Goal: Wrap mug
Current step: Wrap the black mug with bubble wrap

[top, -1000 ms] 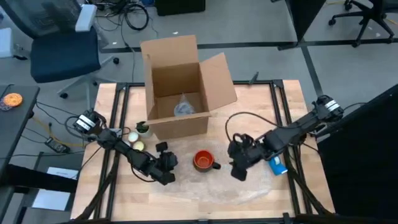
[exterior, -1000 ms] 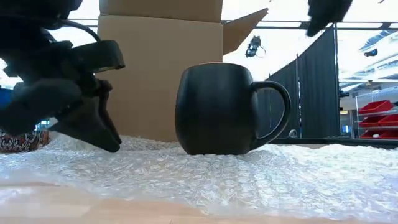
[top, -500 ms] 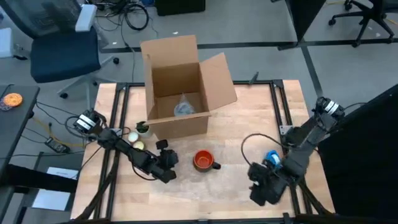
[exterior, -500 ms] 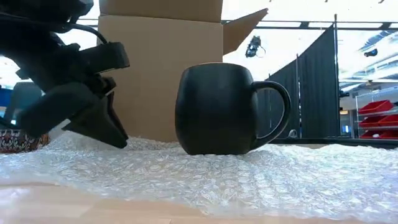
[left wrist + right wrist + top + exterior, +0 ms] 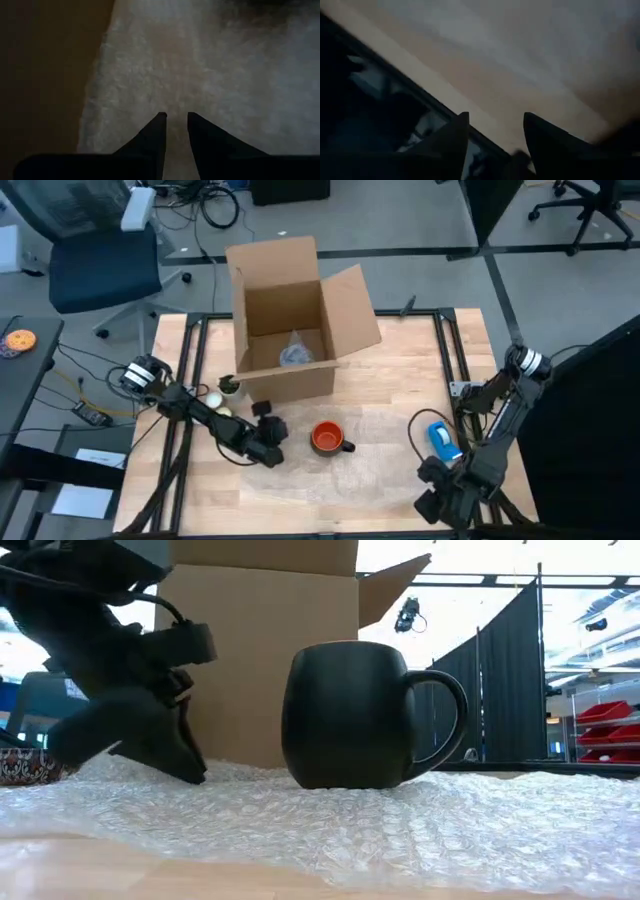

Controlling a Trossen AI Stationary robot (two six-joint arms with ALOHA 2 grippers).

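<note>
The mug (image 5: 327, 438) stands upright on a sheet of bubble wrap (image 5: 385, 470) spread on the table; in the low view the mug (image 5: 350, 715) looks dark, its handle pointing right. My left gripper (image 5: 268, 446) is just left of the mug. It is low over the wrap (image 5: 210, 65) and slightly open, with only wrap showing between its fingers (image 5: 156, 131). My right gripper (image 5: 440, 502) is open at the table's near right corner, far from the mug, with nothing between its fingers (image 5: 454, 131). My left gripper slants down from the table's left, and its fingertips (image 5: 195, 776) reach the surface of the bubble wrap (image 5: 230, 802) left of the mug. I cannot tell whether they touch the wrap.
An open cardboard box (image 5: 290, 330) stands behind the mug with something pale inside. A blue object (image 5: 443, 442) lies at the right. Small round things (image 5: 220, 398) sit by the box's left corner. The table's near edge (image 5: 445, 95) runs under my right gripper.
My right gripper has swung away from the mug's right side, toward the table's near right corner. My left gripper has edged a little toward the mug, staying low over the wrap. The mug has not moved.
</note>
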